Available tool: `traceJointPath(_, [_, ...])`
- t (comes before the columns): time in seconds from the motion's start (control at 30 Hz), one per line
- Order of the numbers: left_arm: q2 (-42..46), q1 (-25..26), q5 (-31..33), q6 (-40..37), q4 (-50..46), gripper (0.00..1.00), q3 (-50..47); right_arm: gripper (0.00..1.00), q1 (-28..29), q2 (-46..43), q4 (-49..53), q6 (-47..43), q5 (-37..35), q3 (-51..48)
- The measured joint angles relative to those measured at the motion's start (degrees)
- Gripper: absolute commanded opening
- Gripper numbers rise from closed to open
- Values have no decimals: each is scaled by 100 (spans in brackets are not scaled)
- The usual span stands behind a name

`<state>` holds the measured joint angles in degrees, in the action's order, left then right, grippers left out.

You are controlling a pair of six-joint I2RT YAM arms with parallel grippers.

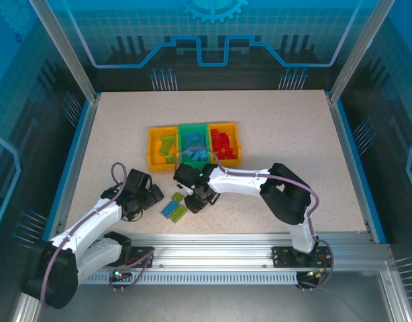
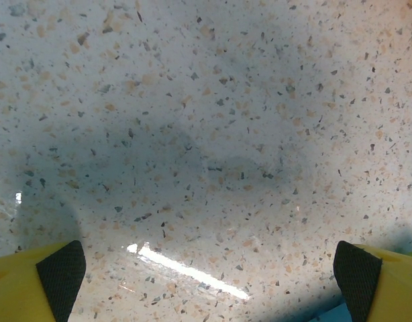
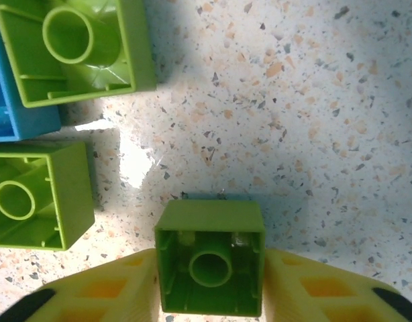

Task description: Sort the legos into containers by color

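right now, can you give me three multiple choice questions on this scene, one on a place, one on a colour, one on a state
1. Which bin in the row holds the red bricks? A left B middle C right
2. What colour is the brick between the right gripper fingers? A red B lime green C blue
3. How is the left gripper? A open, nothing in it B shut on a red brick C shut on a blue brick

Answers: C, they lie in the orange bin at the row's right end; B, the brick is lime green, hollow side up; A, its pads stand wide apart over bare table.
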<state>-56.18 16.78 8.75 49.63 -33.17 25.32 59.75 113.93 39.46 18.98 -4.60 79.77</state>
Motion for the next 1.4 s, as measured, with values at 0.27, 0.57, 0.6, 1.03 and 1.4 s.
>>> traceJointPath(0.27, [0, 2, 0, 2, 2, 99, 0, 34, -46, -59, -11, 7, 79, 304])
traceJointPath(0.57, [0, 2, 0, 2, 48, 99, -85, 33, -870, 249, -225, 313, 597, 2035])
traceJointPath(0.6, [0, 0, -2, 2, 55, 99, -105, 33, -964, 372, -271, 378, 664, 2264])
traceJointPath(1.03, [-44, 0, -4, 4, 214, 99, -149, 68, -1368, 2629, 149, 938, 1084, 5311])
traceJointPath(1.4, [-44, 0, -2, 7, 238, 99, -179, 79, -1281, 2236, 125, 837, 1167, 4739])
